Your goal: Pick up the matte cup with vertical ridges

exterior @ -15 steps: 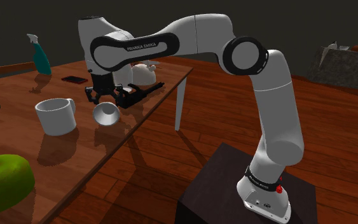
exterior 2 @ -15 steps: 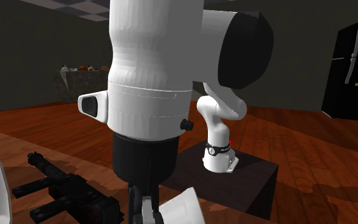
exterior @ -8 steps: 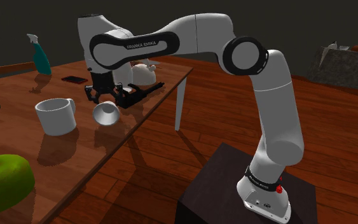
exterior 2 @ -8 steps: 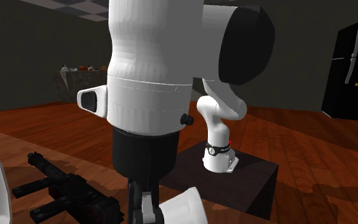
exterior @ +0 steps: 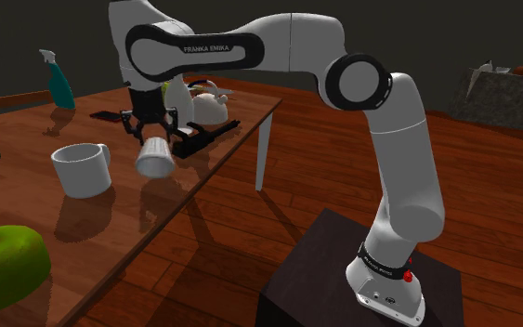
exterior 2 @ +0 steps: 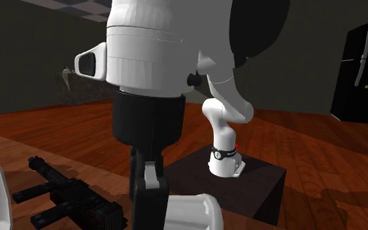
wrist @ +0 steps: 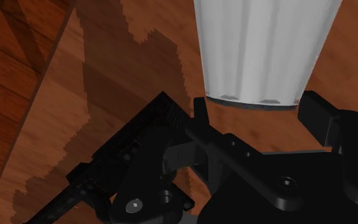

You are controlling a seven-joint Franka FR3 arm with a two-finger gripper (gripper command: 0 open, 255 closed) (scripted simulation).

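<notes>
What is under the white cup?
The cup hangs in the pincer. Under it is brown table with its shadow. In the wrist view the cup covers the spot straight below.

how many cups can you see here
2. A ridged white cup is clasped in the gripper; a wider white mug stands on the table to the shoulder view's left of it. The arm may hide others.

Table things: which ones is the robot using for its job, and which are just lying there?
For the job: ridged white cup, clasped in the end effector.

Just lying about: white mug, teal spray bottle, black gun, white teapot, green lump.
</notes>
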